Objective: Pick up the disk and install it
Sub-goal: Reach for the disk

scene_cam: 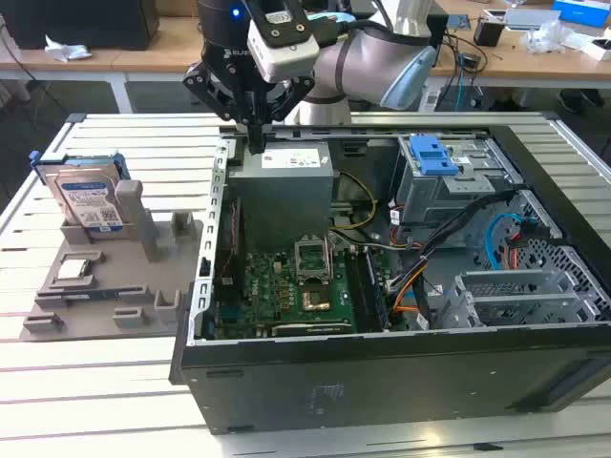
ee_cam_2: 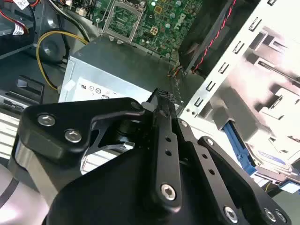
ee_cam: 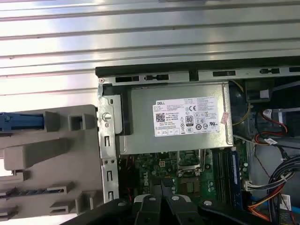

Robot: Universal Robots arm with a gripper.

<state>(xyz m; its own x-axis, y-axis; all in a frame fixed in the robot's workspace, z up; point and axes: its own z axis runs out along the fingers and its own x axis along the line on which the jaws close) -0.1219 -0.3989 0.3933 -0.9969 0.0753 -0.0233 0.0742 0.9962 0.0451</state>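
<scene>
The disk, silver with a white-and-blue label and blue rails, stands upright in a grey holder on the table, at the exterior view's left of the open computer case. My gripper hangs over the case's far corner, above the grey power-supply box, well apart from the disk. Its fingers are shut with nothing between them. In the second wrist view the disk shows beyond the case wall, past the gripper. In the first wrist view a blue rail of the disk shows edge-on, and the gripper points at the motherboard.
The open case holds a green motherboard, cables and a grey drive cage with a blue latch. A grey fixture plate with small parts lies below the disk. The slatted metal table surrounds everything.
</scene>
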